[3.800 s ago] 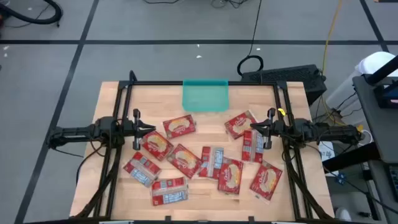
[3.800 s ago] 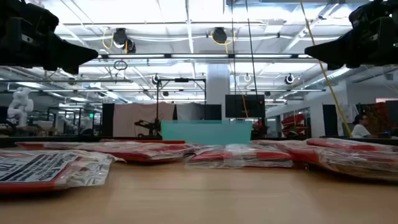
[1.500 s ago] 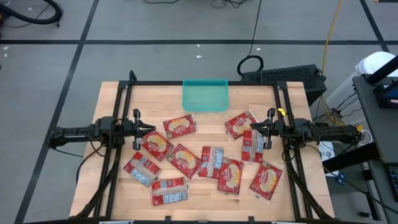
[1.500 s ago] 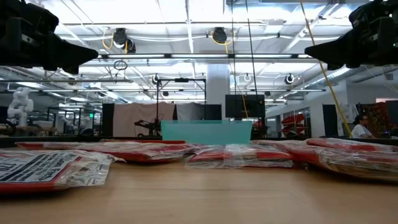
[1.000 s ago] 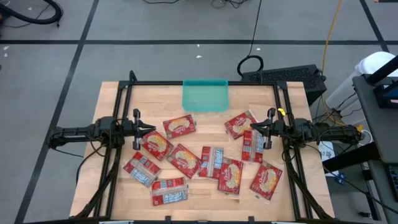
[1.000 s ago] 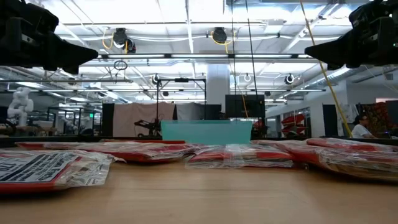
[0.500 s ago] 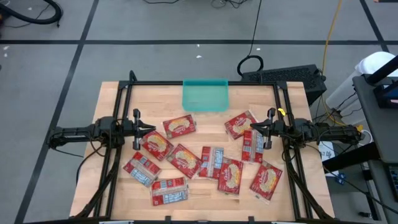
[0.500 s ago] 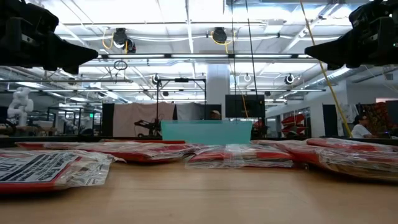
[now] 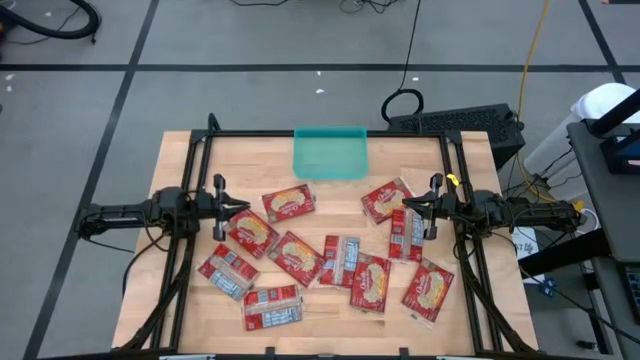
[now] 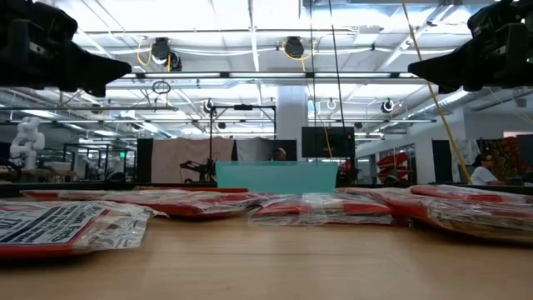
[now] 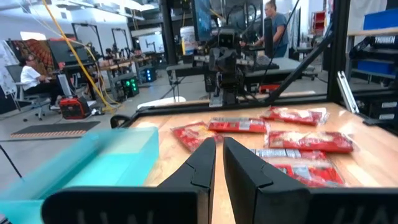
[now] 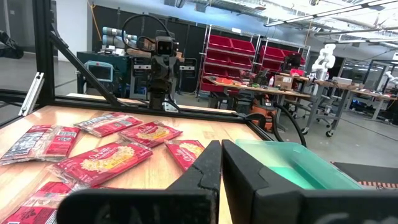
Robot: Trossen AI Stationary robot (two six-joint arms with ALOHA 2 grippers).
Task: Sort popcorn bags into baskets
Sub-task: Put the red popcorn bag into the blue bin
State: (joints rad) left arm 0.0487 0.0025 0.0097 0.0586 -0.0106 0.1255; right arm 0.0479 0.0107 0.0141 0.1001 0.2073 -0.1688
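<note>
Several red popcorn bags (image 9: pixel 296 257) lie flat and scattered over the middle and near part of the wooden table, some overlapping and some showing grey-white backs (image 9: pixel 272 307). The teal basket (image 9: pixel 330 153) stands at the middle of the far edge with nothing in it. My left gripper (image 9: pixel 245 207) hangs level above the table's left side, pointing right. Its fingers (image 11: pixel 205 163) are all but together, with only a thin slit between them. My right gripper (image 9: pixel 405 205) hangs level over the right side, pointing left, shut (image 12: pixel 221 149). Neither holds anything.
A black frame (image 9: pixel 320 133) runs along the far edge and down both sides of the table. Bare wood lies either side of the basket (image 9: pixel 230 160). People stand or sit in the room beyond the table (image 11: pixel 277 25).
</note>
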